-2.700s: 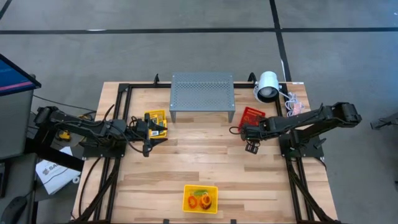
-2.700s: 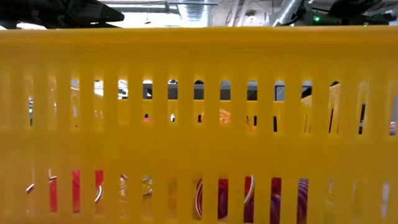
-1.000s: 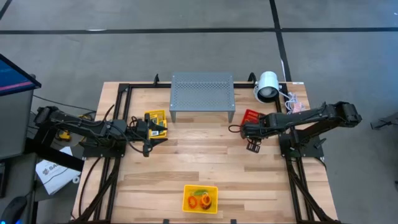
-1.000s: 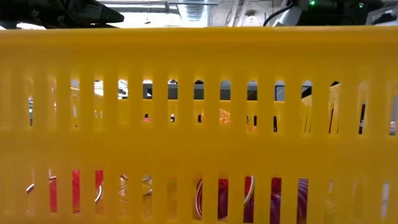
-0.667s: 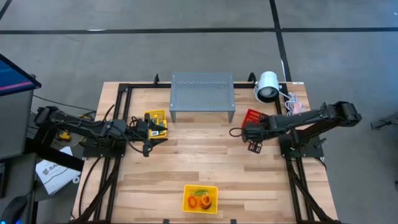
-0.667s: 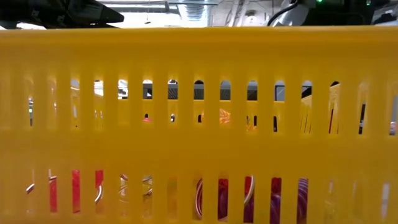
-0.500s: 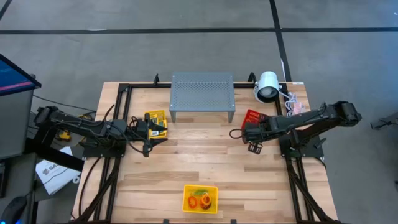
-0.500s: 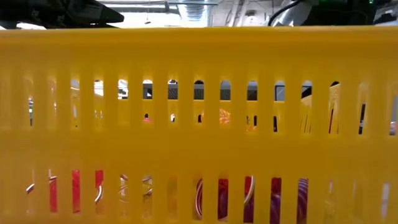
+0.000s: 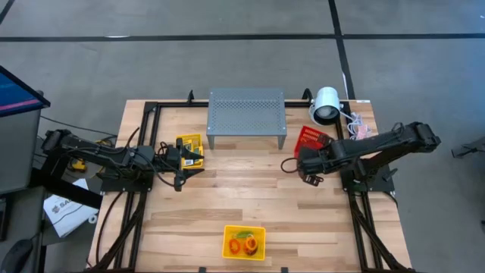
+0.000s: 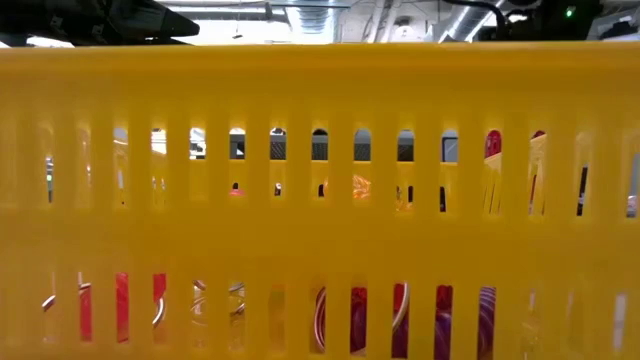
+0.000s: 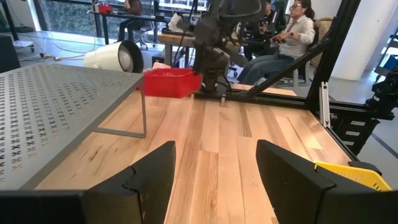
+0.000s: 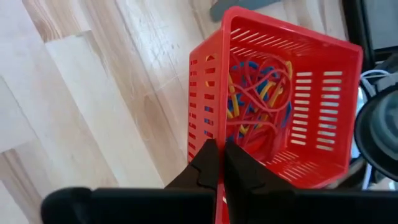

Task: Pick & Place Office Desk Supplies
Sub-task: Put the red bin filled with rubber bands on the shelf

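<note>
The right gripper (image 12: 219, 163) has its fingers pressed together on the near wall of the red basket (image 12: 314, 93), which is held up off the table near the white lamp (image 9: 326, 105) and holds a tangle of red, blue and yellow rubber bands (image 12: 255, 102). The left gripper (image 9: 179, 161) waits with fingers apart beside a yellow basket (image 9: 190, 144) near the grey perforated stand (image 9: 246, 111). A second yellow basket (image 9: 244, 243) with more bands sits at the table's front edge.
</note>
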`<state>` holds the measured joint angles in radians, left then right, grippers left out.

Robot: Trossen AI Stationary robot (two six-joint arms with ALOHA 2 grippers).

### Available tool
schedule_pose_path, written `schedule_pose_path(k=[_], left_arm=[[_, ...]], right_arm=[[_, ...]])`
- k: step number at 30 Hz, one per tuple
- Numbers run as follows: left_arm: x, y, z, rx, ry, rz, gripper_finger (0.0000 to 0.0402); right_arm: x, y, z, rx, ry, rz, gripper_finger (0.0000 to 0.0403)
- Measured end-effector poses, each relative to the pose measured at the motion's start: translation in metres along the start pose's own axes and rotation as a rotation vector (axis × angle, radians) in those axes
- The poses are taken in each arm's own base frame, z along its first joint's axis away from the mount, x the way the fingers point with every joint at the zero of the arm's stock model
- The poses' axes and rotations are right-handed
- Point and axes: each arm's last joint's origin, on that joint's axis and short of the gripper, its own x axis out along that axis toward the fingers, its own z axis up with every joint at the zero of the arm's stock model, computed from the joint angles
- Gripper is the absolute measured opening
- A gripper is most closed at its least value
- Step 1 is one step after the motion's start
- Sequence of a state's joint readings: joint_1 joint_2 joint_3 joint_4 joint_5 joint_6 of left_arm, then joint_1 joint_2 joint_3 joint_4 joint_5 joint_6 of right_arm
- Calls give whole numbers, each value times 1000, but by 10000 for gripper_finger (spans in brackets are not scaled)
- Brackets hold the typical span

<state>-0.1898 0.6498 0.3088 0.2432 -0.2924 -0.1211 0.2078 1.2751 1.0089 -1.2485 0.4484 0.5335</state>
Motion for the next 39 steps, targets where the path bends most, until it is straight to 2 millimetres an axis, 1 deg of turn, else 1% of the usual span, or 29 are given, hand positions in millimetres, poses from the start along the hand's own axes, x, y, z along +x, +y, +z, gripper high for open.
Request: schedule_pose_path(k=[10, 14, 18, 22, 26, 29, 32, 39], left_arm=[[0, 0, 0, 0, 0, 1, 218], [0, 0, 0, 0, -1, 5, 218], [0, 0, 0, 0, -1, 4, 218], [0, 0, 0, -1, -1, 4, 218], [0, 0, 0, 0, -1, 3, 218], [0, 0, 0, -16, -1, 3, 218], [0, 0, 0, -19, -1, 2, 218], [0, 0, 0, -19, 0, -1, 218]], right_arm=[[-22, -11, 6, 0, -32, -74, 0], [-34, -15, 12, -16, -77, -79, 0], [-42, -16, 19, -50, -77, -113, 0], [-47, -15, 29, -110, -61, -167, 0], [-49, -10, 45, -191, -49, -224, 0], [-49, -10, 57, -234, -44, -262, 0], [-51, -15, 65, -265, -48, -276, 0], [-57, -35, 81, -285, -122, -250, 0]])
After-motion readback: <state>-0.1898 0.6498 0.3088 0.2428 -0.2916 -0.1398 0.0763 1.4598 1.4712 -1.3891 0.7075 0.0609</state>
